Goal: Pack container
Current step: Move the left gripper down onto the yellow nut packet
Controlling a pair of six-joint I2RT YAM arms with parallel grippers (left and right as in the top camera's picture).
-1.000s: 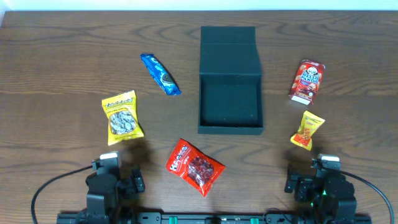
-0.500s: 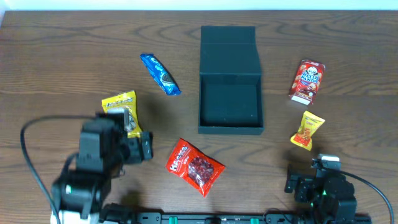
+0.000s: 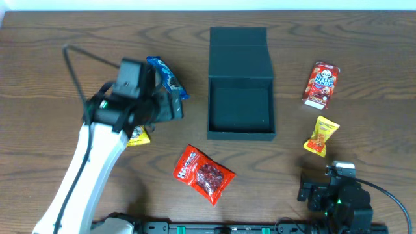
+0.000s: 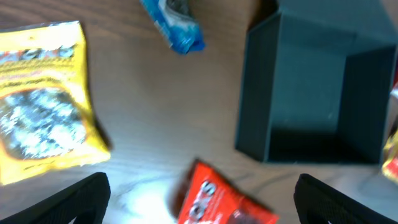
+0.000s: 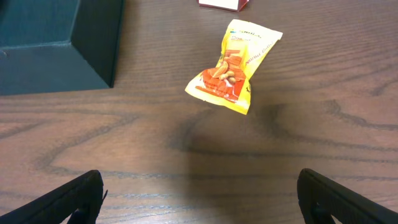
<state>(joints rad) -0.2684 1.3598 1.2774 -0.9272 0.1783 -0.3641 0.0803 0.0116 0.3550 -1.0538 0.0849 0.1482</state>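
The dark teal container (image 3: 240,123) stands open at the table's middle, its flap lid (image 3: 238,45) folded back; its inside looks empty. It also shows in the left wrist view (image 4: 255,106). My left gripper (image 3: 169,107) hovers high, left of the container, open and empty; in its wrist view (image 4: 202,208) a red packet (image 4: 224,199) shows at the bottom edge. My right gripper (image 3: 305,190) rests low at the front right, open and empty (image 5: 199,199).
A blue packet (image 3: 170,81) and a yellow packet (image 3: 138,135) lie partly under my left arm. A red packet (image 3: 203,173) lies in front of the container. A red snack box (image 3: 320,84) and a small yellow-orange packet (image 3: 322,136) lie to its right.
My left arm has risen from its rest at the front left and swung back and right, over the yellow and blue packets. The right arm has not moved.
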